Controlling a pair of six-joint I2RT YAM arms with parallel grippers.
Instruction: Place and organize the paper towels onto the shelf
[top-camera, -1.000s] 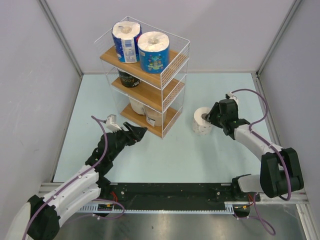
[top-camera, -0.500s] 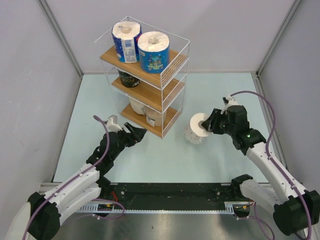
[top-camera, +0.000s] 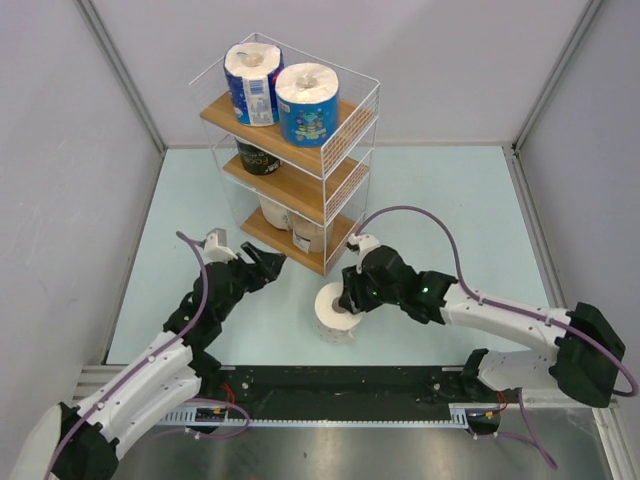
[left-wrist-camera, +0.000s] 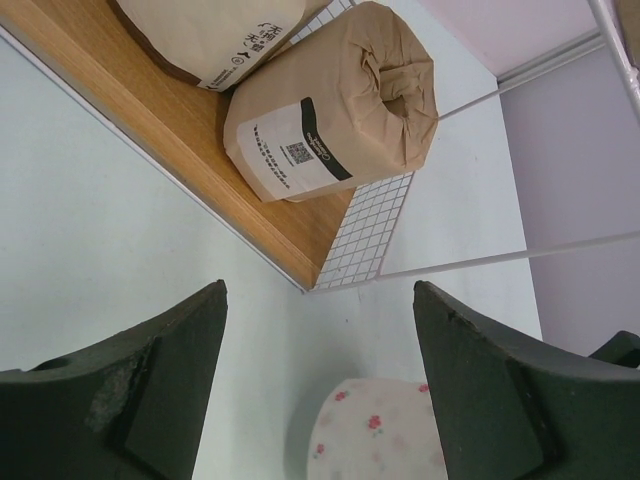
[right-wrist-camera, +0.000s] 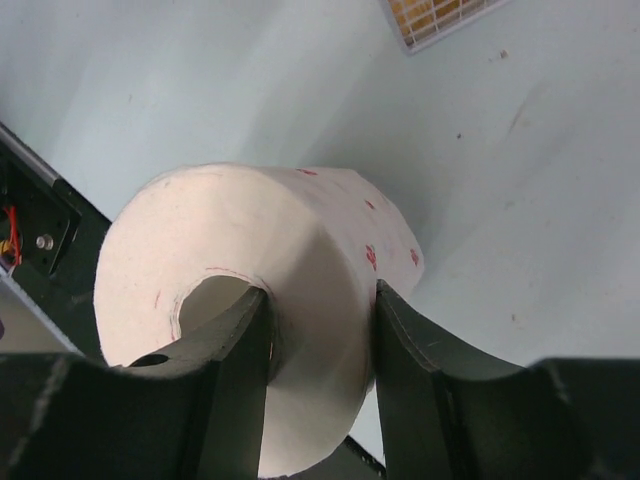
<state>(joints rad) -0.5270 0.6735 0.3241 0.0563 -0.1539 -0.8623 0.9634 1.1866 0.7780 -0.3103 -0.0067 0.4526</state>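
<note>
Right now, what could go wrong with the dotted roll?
The right end effector pinches only the wall of the dotted roll through its core, so it may swing or slip. The shelf's middle tier looks like the only free spot; the roll could snag its wire frame. The open left end effector sits near that path.

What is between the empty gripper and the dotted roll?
Nothing but bare table separates the left gripper from the dotted roll, in the top view.
</note>
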